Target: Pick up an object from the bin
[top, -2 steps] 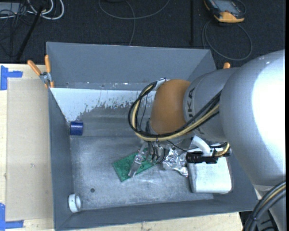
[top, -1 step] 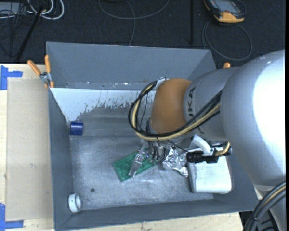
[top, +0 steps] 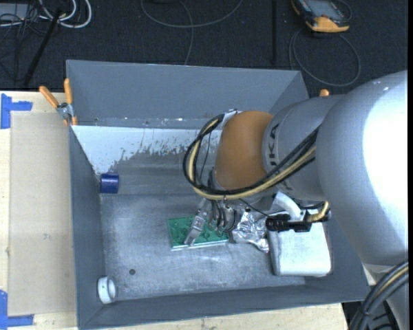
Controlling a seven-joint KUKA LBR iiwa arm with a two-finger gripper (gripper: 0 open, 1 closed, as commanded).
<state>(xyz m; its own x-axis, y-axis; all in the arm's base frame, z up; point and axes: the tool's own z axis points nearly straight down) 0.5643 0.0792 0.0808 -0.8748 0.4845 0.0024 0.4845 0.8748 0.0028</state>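
Arm point(top: 344, 163): I'm seeing it leaning over the bin point(top: 158, 95).
Gripper point(top: 206, 227): hanging over the green card point(top: 182, 229); grip state, can't tell.

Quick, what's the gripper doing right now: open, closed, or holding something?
Gripper: cannot be told whether open or shut; it is low over the green flat card in the middle of the bin.

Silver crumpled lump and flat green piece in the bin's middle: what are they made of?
The silver lump looks like metal foil: shiny, with sharp creases catching light. The flat green piece seems a thin, stiff board, perhaps plastic or circuit board; the look leaves that open.
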